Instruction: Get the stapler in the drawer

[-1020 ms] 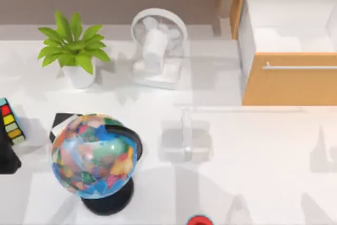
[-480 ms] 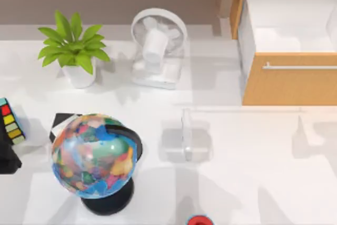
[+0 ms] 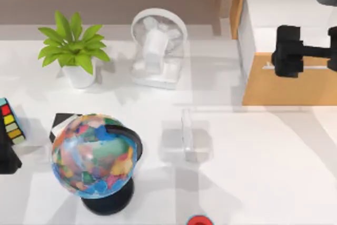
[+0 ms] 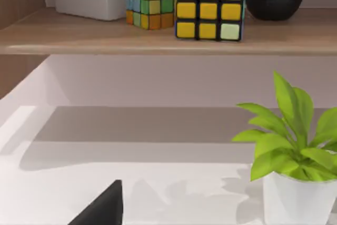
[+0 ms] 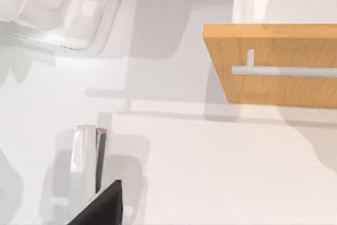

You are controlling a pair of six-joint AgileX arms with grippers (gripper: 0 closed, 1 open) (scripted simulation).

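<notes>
Stapler [image 3: 187, 134] lying untouched on the white table [image 3: 253, 172] — drawer [image 3: 289, 80] already pulled open.

Right hand [image 3: 287, 51] is hovering above the drawer front, well apart from the stapler; whether it is released or clenched, I cannot tell. It should be coming down over the stapler's middle, fingers spanning its narrow width — not its length — before closing. Left arm is sitting parked near the potted plant [image 4: 295, 146] and shelf [image 4: 158, 38].

1. no words, labels, brands, numbers or signs can be read anywhere.
2. the globe [image 3: 95, 154] carries only coloured map patches, without legible names.
3. the cubes [image 4: 210, 6] on the shelf [image 4: 158, 38] show plain coloured squares.
</notes>
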